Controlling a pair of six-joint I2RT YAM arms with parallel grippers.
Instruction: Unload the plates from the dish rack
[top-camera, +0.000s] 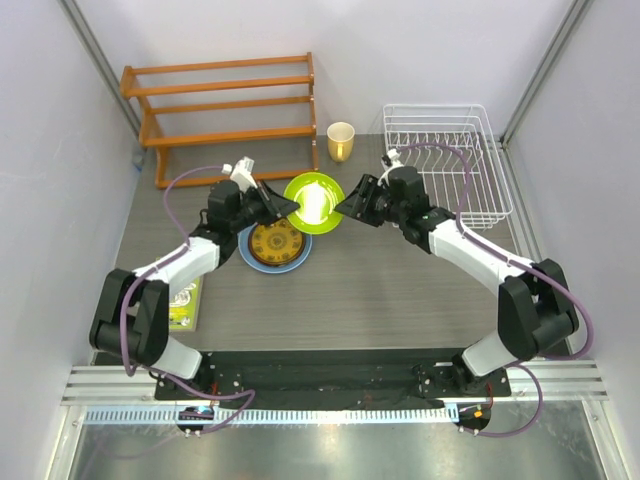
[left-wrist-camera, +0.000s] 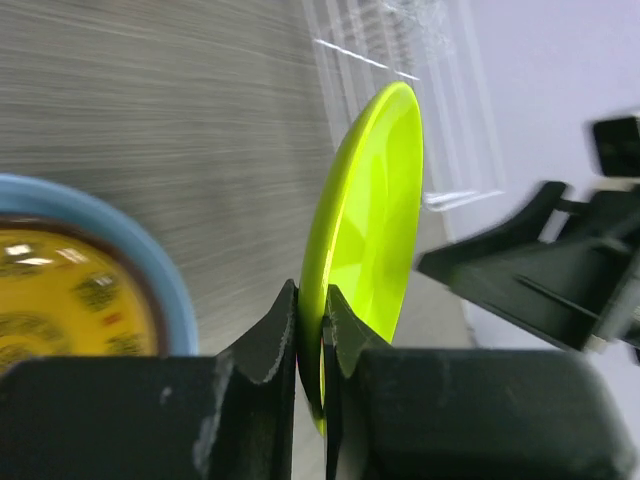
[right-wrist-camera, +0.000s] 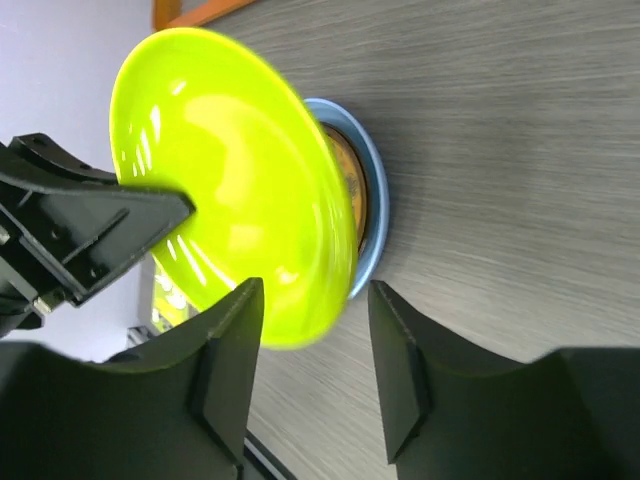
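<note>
My left gripper (top-camera: 290, 205) is shut on the rim of the plain lime green plate (top-camera: 313, 203) and holds it tilted above the table; the wrist view shows the rim pinched between the jaws (left-wrist-camera: 312, 300). My right gripper (top-camera: 347, 204) is open at the plate's opposite edge, and that edge (right-wrist-camera: 230, 170) lies just ahead of its spread fingers (right-wrist-camera: 315, 300) without touching them. The light blue plate (top-camera: 248, 258) lies flat on the table with the yellow-brown patterned plate (top-camera: 275, 243) on it. The red patterned plate is hidden. The white wire dish rack (top-camera: 447, 160) looks empty.
A yellow cup (top-camera: 341, 140) stands behind the lime plate. The orange wooden shelf rack (top-camera: 225, 110) is at the back left. A yellow-green flat item (top-camera: 186, 305) lies under my left arm. The walls stand close on both sides.
</note>
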